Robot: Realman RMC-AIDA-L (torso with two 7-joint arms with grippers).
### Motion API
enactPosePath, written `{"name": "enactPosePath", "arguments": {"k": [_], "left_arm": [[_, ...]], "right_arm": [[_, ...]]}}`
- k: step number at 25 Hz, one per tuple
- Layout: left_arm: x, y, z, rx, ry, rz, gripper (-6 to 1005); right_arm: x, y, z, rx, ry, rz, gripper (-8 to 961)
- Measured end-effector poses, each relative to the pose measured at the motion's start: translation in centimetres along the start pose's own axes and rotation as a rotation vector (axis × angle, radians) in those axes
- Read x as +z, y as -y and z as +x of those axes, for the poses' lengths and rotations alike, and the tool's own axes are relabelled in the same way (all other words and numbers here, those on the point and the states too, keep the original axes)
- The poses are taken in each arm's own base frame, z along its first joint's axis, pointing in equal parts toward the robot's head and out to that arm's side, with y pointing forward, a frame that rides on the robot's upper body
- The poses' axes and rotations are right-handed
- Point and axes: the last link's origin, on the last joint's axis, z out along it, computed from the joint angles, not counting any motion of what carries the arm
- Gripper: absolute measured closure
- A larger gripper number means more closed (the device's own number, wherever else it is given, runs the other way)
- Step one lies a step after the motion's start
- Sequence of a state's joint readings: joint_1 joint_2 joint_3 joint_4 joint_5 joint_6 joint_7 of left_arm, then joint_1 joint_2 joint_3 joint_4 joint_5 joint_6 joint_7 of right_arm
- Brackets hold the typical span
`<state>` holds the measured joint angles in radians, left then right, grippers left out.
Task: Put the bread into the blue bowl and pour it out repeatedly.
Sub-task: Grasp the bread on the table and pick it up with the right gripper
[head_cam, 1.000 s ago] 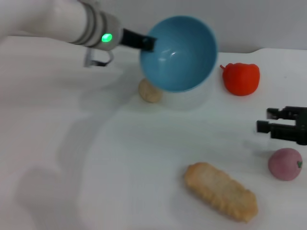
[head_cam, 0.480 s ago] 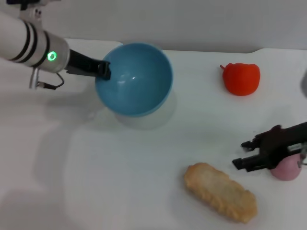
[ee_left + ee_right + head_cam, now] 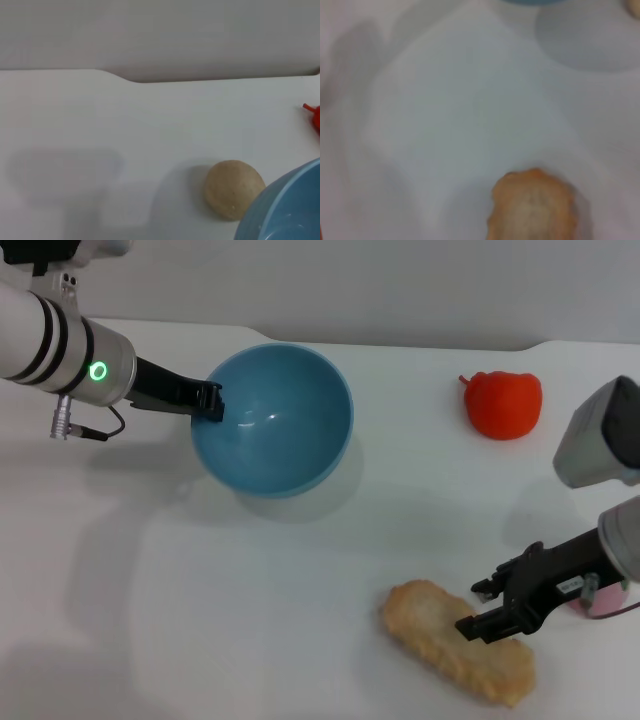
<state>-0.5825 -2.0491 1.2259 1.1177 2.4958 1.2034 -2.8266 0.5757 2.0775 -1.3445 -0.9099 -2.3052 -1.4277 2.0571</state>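
The bread (image 3: 458,640) lies on the tabletop (image 3: 250,610), ungrasped, under the right gripper (image 3: 480,612) with fingers spread, while the left gripper (image 3: 212,400), fingers closed on its rim, holds the empty blue bowl (image 3: 272,420).

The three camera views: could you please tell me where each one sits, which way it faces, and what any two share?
Head view: high, looking down at the table; left gripper holds the blue bowl, right gripper open over the bread.
Left wrist view: across the table at a beige ball; no fingers visible.
Right wrist view: down at the bread's end; no fingers visible.
Shared: head and right wrist both show bread.
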Motion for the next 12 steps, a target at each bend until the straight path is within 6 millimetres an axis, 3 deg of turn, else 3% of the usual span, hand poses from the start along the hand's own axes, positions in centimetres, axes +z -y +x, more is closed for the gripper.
{"name": "enactPosePath", "arguments": {"k": [12], "left_arm": [[0.1,-0.3,0.2,0.017,0.002,-0.004,980]], "right_arm": [[2.2,-0.2,0.9,0.064,-0.006,-0.036,348]]}}
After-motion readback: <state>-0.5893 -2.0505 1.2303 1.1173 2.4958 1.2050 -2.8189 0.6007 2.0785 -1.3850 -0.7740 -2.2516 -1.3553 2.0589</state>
